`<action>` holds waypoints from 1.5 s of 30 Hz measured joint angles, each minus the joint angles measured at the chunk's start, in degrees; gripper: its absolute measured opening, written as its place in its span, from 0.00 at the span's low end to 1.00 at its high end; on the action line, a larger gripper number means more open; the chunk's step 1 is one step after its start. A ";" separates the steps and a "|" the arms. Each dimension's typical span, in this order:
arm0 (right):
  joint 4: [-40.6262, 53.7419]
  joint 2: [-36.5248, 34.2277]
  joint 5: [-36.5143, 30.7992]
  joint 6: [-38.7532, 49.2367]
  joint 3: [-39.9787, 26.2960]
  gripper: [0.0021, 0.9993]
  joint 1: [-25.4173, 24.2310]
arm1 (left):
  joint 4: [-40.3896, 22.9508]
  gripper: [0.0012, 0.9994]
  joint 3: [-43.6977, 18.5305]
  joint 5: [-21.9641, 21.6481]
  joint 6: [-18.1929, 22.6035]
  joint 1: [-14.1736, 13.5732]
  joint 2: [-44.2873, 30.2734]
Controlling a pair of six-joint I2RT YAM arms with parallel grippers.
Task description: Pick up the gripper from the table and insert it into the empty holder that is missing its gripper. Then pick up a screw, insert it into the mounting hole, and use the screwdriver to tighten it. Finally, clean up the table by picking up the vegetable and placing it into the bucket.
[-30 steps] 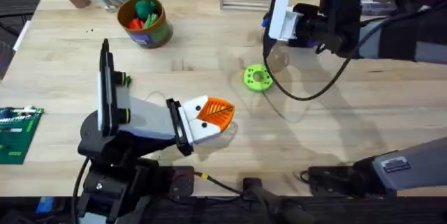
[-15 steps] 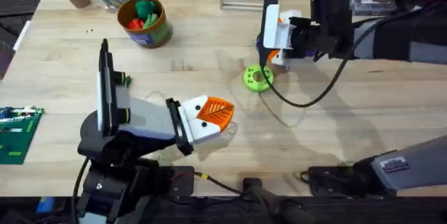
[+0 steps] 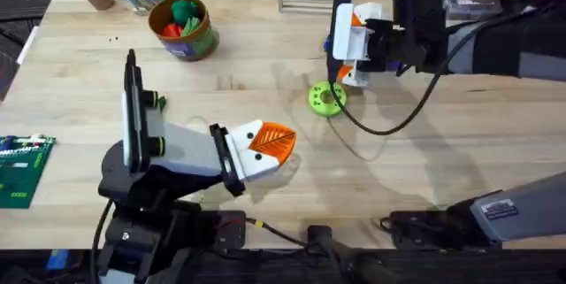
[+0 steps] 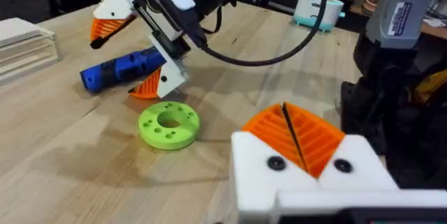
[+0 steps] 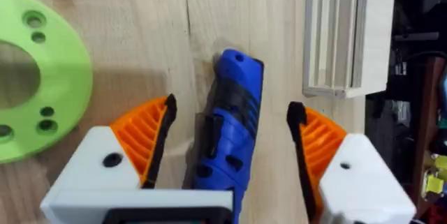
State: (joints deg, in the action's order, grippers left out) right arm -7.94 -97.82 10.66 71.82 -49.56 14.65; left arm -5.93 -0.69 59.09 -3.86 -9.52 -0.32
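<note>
Screwdriver (image 5: 230, 123), bright blue with a fat ribbed handle, lies flat on the wooden surface (image 3: 424, 169) between the spread orange pads of the right hand (image 5: 227, 144), which is open around it without gripping. A bright green flat ring (image 5: 31, 84) sits just beside it, and a pale slatted block (image 5: 342, 32) lies beyond. Nearer the front, the left hand (image 3: 265, 147) is closed. The bucket (image 3: 184, 27) stands well apart, holding red and green vegetables (image 3: 184, 8).
</note>
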 joint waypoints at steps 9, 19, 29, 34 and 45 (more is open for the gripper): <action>-0.14 13.07 0.11 -13.43 0.02 0.99 0.88 | 0.04 0.54 0.00 -0.19 0.36 0.00 0.01; 5.62 25.17 0.15 -34.12 0.02 0.99 0.88 | 0.07 0.40 0.00 -0.20 0.39 0.00 0.00; 14.97 28.83 0.19 -42.09 0.02 0.99 2.94 | 0.09 0.99 0.00 -0.28 0.44 0.00 0.00; 20.27 28.81 0.35 -43.35 0.02 0.99 4.23 | 0.15 0.99 0.00 -0.69 0.46 0.00 0.00; 22.69 27.32 0.57 -44.20 0.02 0.99 4.33 | -11.93 0.99 -5.99 -11.68 -0.75 0.02 -0.05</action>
State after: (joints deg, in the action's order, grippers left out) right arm 14.75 -70.50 11.22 27.62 -49.54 18.98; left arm -17.86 -6.68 47.41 -4.60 -9.50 -0.36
